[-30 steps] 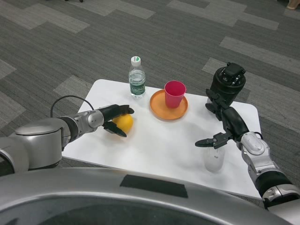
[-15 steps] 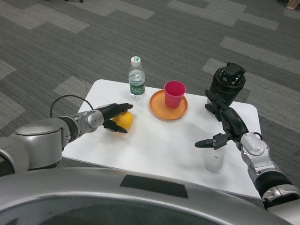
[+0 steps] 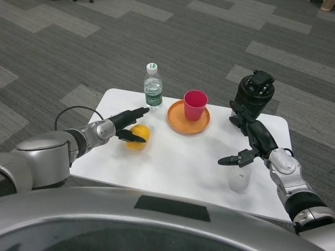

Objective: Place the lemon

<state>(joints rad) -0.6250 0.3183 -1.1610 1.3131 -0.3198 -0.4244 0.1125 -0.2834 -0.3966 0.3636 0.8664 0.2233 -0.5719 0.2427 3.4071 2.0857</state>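
The yellow lemon [image 3: 139, 135] lies on the white table [image 3: 178, 162] near its left edge. My left hand [image 3: 124, 124] is at the lemon's left side with its fingers spread. The upper fingers [image 3: 137, 112] point over the lemon toward the bottle without touching it. The thumb [image 3: 133, 137] lies low across the lemon's front. My right hand [image 3: 252, 128] is raised over the table's right side, holding nothing, with one finger [image 3: 233, 159] stretched left above a clear glass [image 3: 239, 177].
An orange plate [image 3: 180, 124] with a red cup [image 3: 195, 104] on it sits just right of the lemon. A water bottle [image 3: 153, 87] stands at the back, close to my left fingertips. Grey carpet surrounds the table.
My left hand's fingers have lifted off the lemon and spread apart. The lemon still rests on the table in much the same spot. The right arm has not moved.
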